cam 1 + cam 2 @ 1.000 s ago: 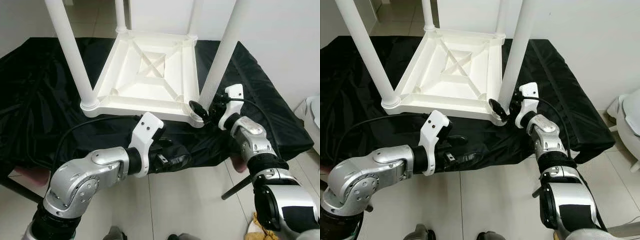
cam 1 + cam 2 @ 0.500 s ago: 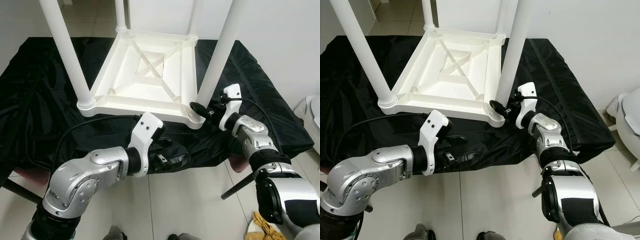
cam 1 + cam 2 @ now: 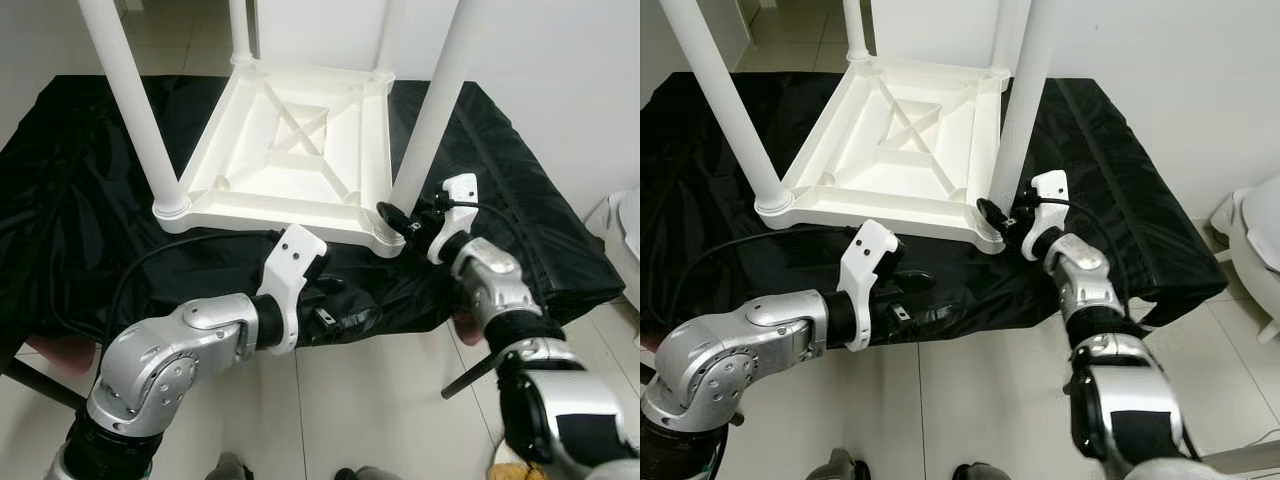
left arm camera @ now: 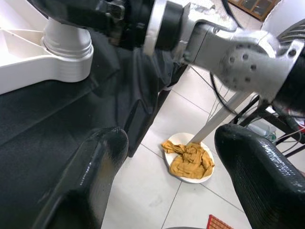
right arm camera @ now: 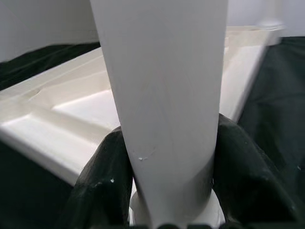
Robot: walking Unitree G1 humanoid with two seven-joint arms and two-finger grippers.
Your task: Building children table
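Right pincer [image 5: 167, 191] clamps the near-right leg [image 3: 1025, 90] low, just above its socket on the upturned children's table [image 3: 900, 150]. Keep the leg square while twisting. Left pincer [image 4: 167, 167] spread wide, empty, at the black-draped surface [image 3: 520, 190] edge.

left tool [image 3: 345, 318]: fingers apart, low | right tool [image 5: 167, 157]: clamped, arm extended

The white plastic children's table [image 3: 290, 150] lies upside down on my black-draped worktop [image 3: 80, 210], its ribbed underside facing up with crossed braces in the middle. Round white legs stand upright from the corner sockets. My right fingers [image 5: 238, 176] clasp the near right leg [image 3: 430, 110] just above its socket.
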